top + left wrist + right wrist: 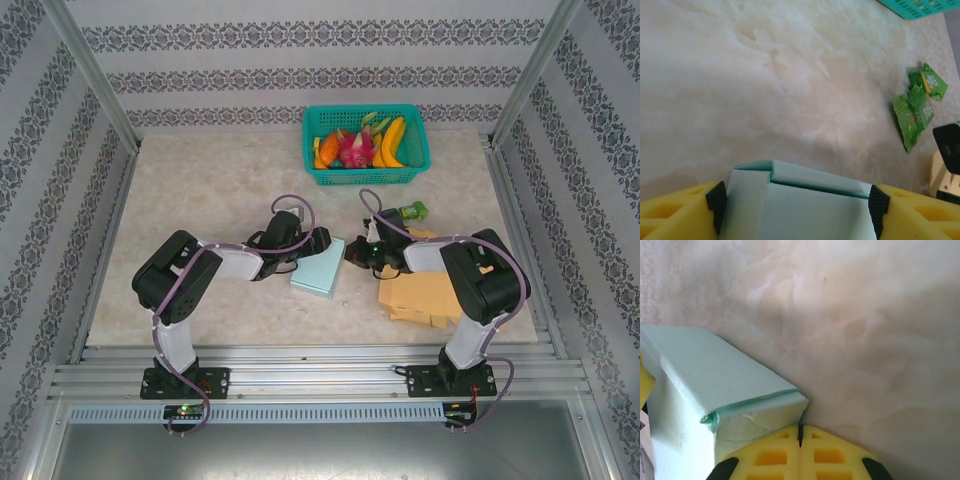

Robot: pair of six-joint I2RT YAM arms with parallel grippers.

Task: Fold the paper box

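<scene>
As I looked down from above, the paper box (pixel 318 268) lay on the table (pixel 200 200) between both arms. Through the left wrist, the left gripper (pixel 798 207) clamped its two sides. Through the right wrist, the right gripper (pixel 800 440) sat closed and empty beside the end flap (pixel 760 415). I judged we were tucking that flap, and next needed a steady inward push.
</scene>
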